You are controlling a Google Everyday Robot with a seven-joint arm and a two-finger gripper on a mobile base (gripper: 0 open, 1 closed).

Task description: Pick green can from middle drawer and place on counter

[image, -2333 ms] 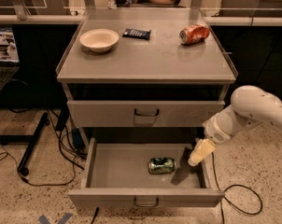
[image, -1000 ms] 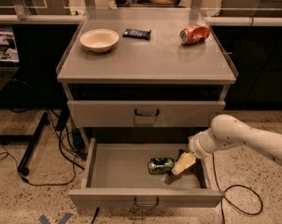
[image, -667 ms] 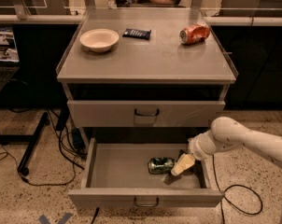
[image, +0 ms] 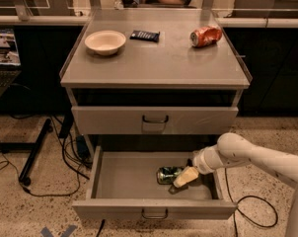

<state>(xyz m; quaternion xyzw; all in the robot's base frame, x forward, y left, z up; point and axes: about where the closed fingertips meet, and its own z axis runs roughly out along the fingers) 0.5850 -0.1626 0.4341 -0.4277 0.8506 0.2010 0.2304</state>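
Bowl (image: 105,42) and packet (image: 144,35): on the counter (image: 154,68), above and left of the gripper. Drawer (image: 124,179): open, around the gripper. Green can (image: 167,174): on its side in the drawer, touching or just left of the gripper (image: 186,177); whether the gripper has closed on it cannot be told. Orange can (image: 205,36): on the counter, above and slightly right of the gripper. Step in hand: the grasp. The next move probably calls for a secure hold, then a lift clear of the drawer wall to the counter.

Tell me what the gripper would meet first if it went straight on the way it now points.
The gripper, low inside the open middle drawer, points down-left at the green can beside it. It would most likely meet that can first, though depth is unclear.
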